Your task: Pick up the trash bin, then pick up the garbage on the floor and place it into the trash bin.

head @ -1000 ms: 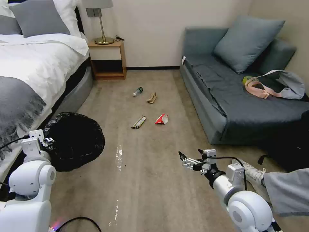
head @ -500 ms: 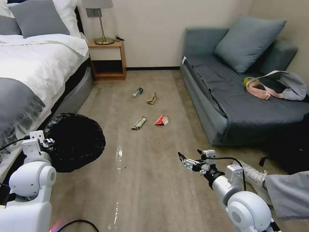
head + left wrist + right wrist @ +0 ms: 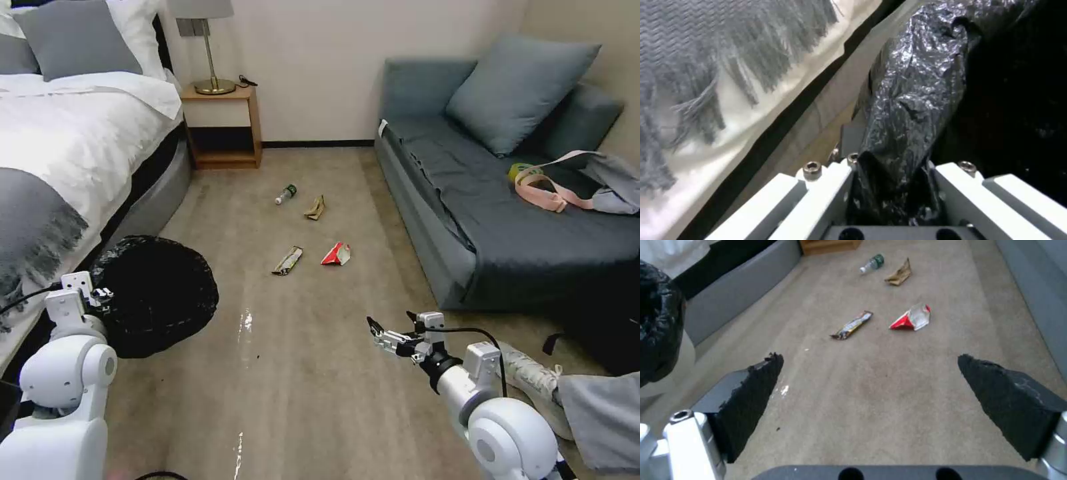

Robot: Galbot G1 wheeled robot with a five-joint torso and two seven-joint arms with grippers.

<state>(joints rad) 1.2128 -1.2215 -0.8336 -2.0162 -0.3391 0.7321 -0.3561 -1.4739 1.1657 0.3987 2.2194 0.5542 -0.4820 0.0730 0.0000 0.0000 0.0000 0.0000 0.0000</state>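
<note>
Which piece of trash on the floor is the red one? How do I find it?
Look at the floor between the bed and the gray sofa. Nearest the sofa lies the carton, beside the snack wrapper; it alone is red and white.

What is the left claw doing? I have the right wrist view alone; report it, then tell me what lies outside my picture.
Observer: The left claw is shut on the black bag folded over the rim of the trash bin, next to the bed.
Operator: Report what is beside my right arm.
Observer: A person's white sneaker rests on the floor behind the open right claw, on its sofa side.
Operator: Check the sofa.
Observer: The sofa holds a yellow tape roll beside a pink-strapped bag.
</note>
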